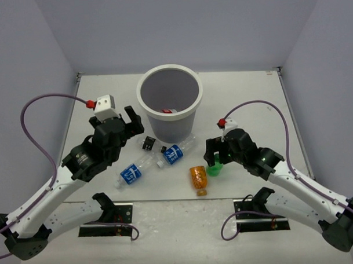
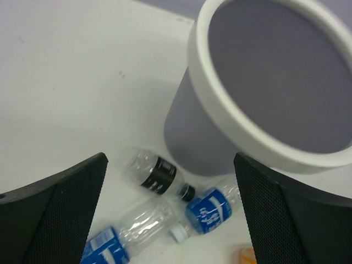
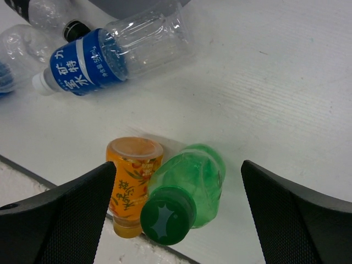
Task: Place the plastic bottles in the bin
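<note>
White Chinese characters on blue-labelled bottle (image 3: pixel 82 63); print on orange bottle (image 3: pixel 132 184) unreadable. Lying on table (image 1: pixel 250 94) before bin (image 1: pixel 141 95): that pair, second blue-labelled bottle (image 1: pixel 130 174), dark-labelled bottle (image 2: pixel 157 175); green bottle (image 3: pixel 192 184) stands upright touching orange. Inside bin, red-white bottle (image 1: pixel 167 111). Left gripper (image 2: pixel 169 165) and right gripper (image 3: pixel 179 165) spread wide, holding nothing.

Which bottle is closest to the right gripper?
The green bottle, the only green one, centred between the fingers of the open right gripper. The orange bottle lies beside it, off-centre; the clear bottles sit farther off.
</note>
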Action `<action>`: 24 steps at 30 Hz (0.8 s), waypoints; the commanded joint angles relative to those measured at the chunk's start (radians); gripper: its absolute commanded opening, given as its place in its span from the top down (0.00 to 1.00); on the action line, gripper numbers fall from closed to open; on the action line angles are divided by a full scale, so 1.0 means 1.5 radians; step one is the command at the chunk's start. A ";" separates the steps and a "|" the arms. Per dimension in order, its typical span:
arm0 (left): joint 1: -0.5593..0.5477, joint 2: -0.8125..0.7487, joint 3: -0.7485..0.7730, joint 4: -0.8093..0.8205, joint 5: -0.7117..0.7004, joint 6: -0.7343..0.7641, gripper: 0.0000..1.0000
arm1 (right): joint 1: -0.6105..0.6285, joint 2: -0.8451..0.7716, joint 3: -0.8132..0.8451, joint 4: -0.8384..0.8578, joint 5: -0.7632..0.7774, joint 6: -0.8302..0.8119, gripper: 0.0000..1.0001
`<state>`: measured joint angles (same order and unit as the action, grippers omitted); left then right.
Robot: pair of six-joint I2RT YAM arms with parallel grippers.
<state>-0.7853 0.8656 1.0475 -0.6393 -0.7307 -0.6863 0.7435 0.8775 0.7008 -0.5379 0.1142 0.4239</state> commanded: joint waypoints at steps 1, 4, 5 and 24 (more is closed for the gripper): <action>0.004 -0.033 -0.025 -0.061 0.020 -0.070 0.00 | 0.011 0.026 0.042 -0.026 0.046 0.028 0.03; 0.004 -0.059 -0.059 -0.053 0.029 -0.064 0.00 | 0.018 0.036 0.043 -0.032 0.049 0.039 0.06; 0.004 -0.060 -0.063 -0.055 0.025 -0.066 0.00 | 0.022 0.037 0.044 -0.039 0.050 0.043 0.07; 0.004 -0.054 -0.105 -0.026 0.027 -0.066 0.00 | 0.038 0.019 0.051 -0.082 0.094 0.095 0.63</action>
<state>-0.7853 0.7898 0.9072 -0.7153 -0.6864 -0.7830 0.7921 0.9293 0.7331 -0.6386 0.2200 0.5391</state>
